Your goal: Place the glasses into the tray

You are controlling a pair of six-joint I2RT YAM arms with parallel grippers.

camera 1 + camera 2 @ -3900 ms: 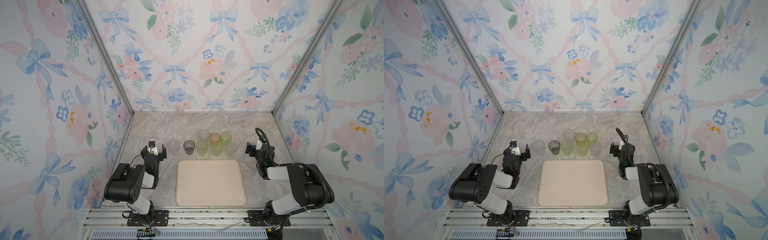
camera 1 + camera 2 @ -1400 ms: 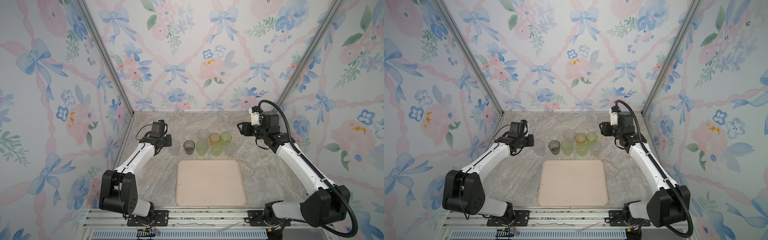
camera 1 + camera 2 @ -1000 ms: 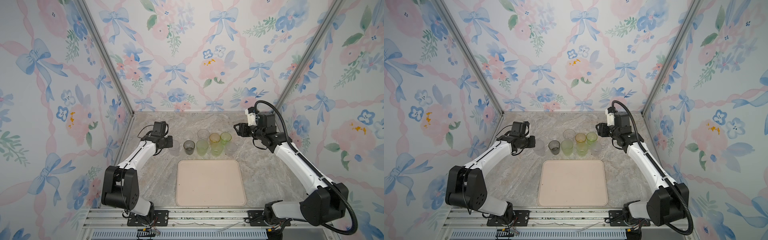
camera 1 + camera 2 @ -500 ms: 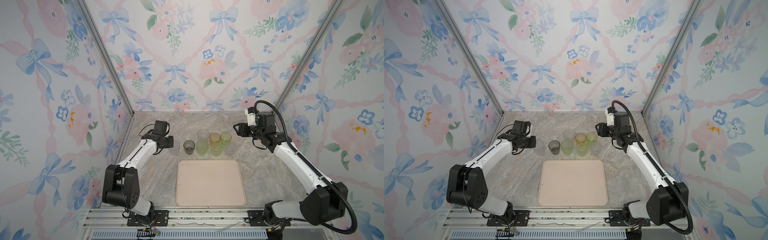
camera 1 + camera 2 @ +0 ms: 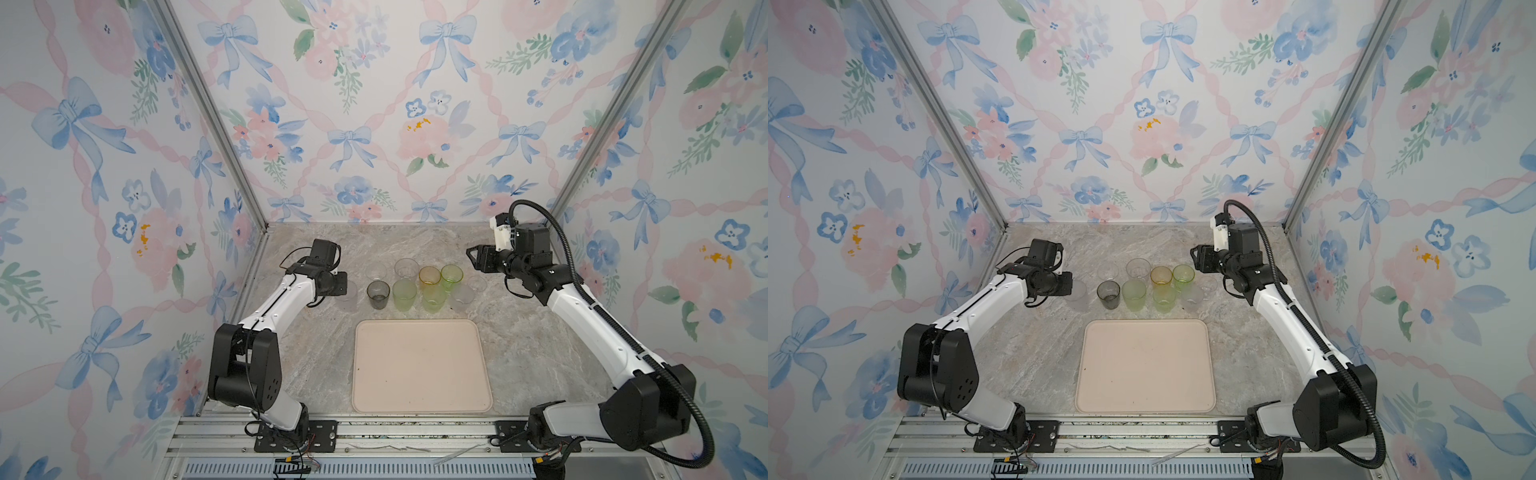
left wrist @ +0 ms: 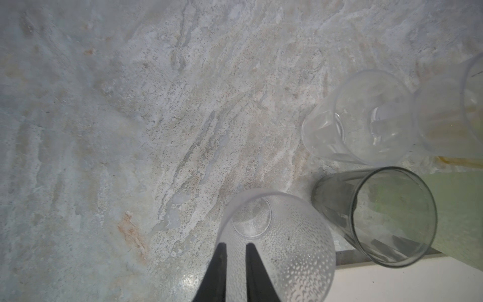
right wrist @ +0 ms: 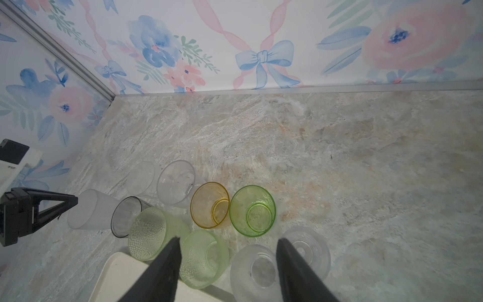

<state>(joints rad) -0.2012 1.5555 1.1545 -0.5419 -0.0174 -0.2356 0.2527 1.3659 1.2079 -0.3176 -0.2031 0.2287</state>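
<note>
Both top views: your left gripper (image 5: 341, 286) meets the frosted glass (image 5: 348, 300), leftmost of the glasses (image 5: 405, 294) standing behind the tray (image 5: 1144, 365). Left wrist: it pinches that glass's rim. Right wrist: your right gripper (image 7: 228, 240) hangs spread and empty above them.

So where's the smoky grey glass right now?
In both top views the smoky grey glass stands left of centre behind the tray, between a frosted glass and a pale green glass.
</note>
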